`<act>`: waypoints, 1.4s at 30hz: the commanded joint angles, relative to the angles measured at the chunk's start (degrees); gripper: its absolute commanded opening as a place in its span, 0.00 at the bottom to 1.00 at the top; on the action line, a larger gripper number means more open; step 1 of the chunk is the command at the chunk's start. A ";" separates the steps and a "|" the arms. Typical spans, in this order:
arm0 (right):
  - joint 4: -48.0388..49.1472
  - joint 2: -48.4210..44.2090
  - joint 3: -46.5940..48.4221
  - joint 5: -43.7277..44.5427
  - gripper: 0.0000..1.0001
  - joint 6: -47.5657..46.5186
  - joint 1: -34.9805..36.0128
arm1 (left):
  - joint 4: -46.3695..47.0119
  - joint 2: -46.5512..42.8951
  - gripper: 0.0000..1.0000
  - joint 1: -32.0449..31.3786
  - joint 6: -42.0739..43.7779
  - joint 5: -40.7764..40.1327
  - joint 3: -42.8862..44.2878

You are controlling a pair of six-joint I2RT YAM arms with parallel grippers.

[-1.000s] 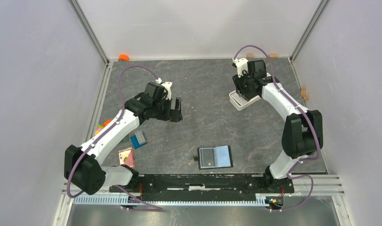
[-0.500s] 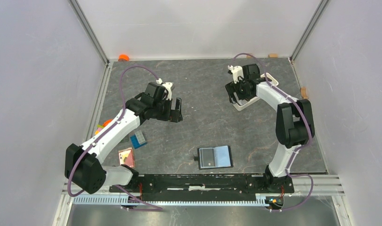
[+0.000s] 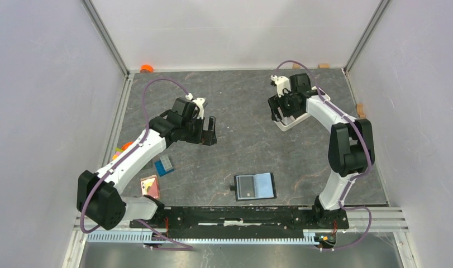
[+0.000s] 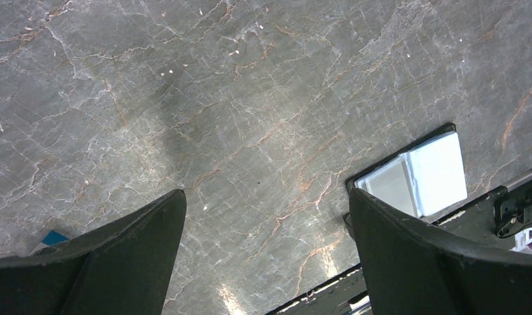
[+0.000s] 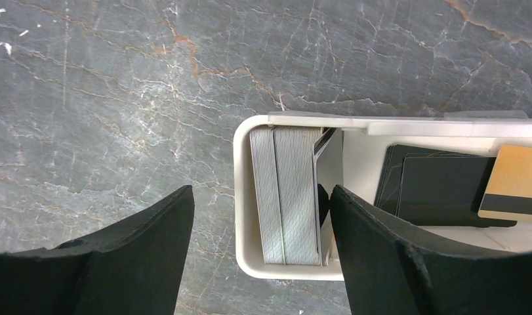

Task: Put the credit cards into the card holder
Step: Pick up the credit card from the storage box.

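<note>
From above, the card holder (image 3: 255, 186) lies open on the counter (image 3: 241, 100) at six o'clock, near my bases, with a light blue card (image 3: 264, 185) on its right half. My left jaws hang released at ten o'clock. My right jaws are over the white tray (image 3: 291, 121) at one o'clock.

Left wrist: bare counter between my jaws, card holder at four o'clock.

Right wrist: my parted jaws straddle the tray's end, grasping nothing. A grey card stack (image 5: 289, 197) stands on edge between them, with black cards (image 5: 440, 190) and a tan-orange card (image 5: 515, 180) at three o'clock.
</note>
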 commanded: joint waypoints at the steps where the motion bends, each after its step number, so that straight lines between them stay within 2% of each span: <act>1: -1.08 -3.42 1.39 -4.02 0.79 0.20 0.31 | 0.01 -0.14 1.00 0.45 3.11 1.03 0.05; 12: -1.41 -4.66 1.69 -2.73 0.68 0.77 0.31 | 0.00 -0.06 1.00 0.37 3.20 0.93 0.05; 29: -1.19 -5.04 1.74 -0.86 0.46 1.52 0.31 | 0.00 0.18 1.00 0.43 3.20 1.37 0.05; 36: -0.93 -5.30 1.74 -1.04 0.26 1.70 0.30 | -0.01 0.35 1.00 0.43 3.20 1.64 0.05; 42: -0.76 -5.53 1.91 -0.98 0.17 1.87 0.27 | 0.00 0.47 1.00 0.44 3.20 1.87 0.05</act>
